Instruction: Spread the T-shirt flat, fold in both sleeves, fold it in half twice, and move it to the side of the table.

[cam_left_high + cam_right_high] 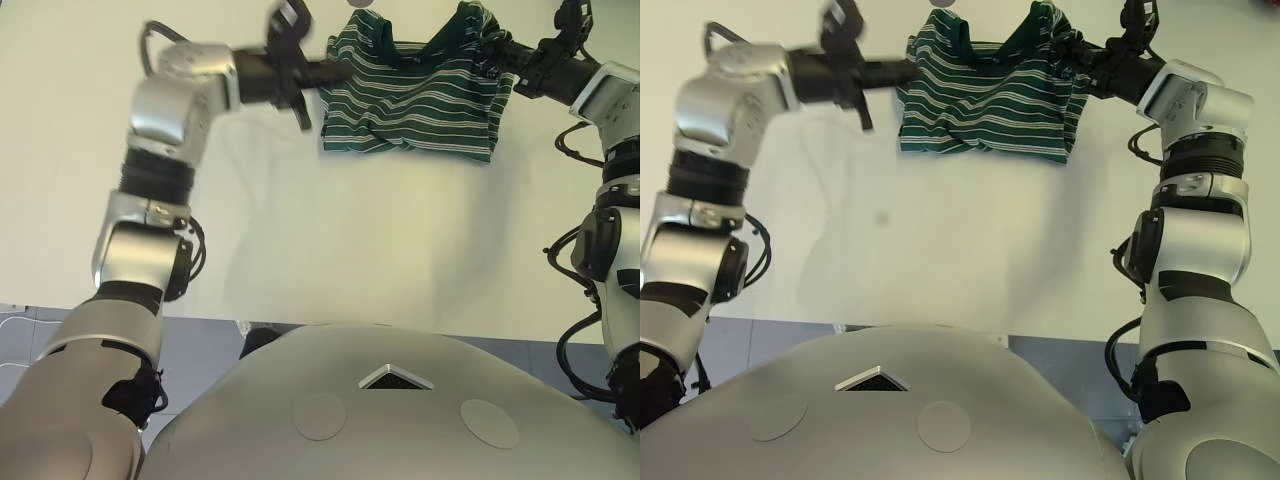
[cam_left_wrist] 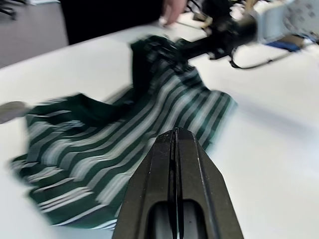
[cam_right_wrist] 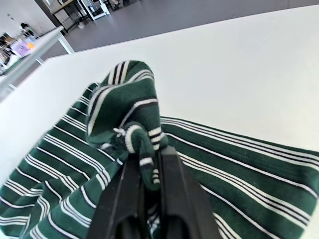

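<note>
The T-shirt (image 1: 410, 100) is lying bunched at the 12 o'clock end of the counter (image 1: 350, 250), its long axis running from 9 to 3 o'clock and its loose lower edge facing 6 o'clock. The right gripper (image 3: 148, 159) is pinching a raised fold at the shirt's 2 o'clock corner, while the left gripper (image 2: 175, 137) is moving fast, closed, at the 10 o'clock edge, possibly nipping cloth. To spread it well, both should be pulling apart along that 9-to-3 line, low and evenly tensioned.
</note>
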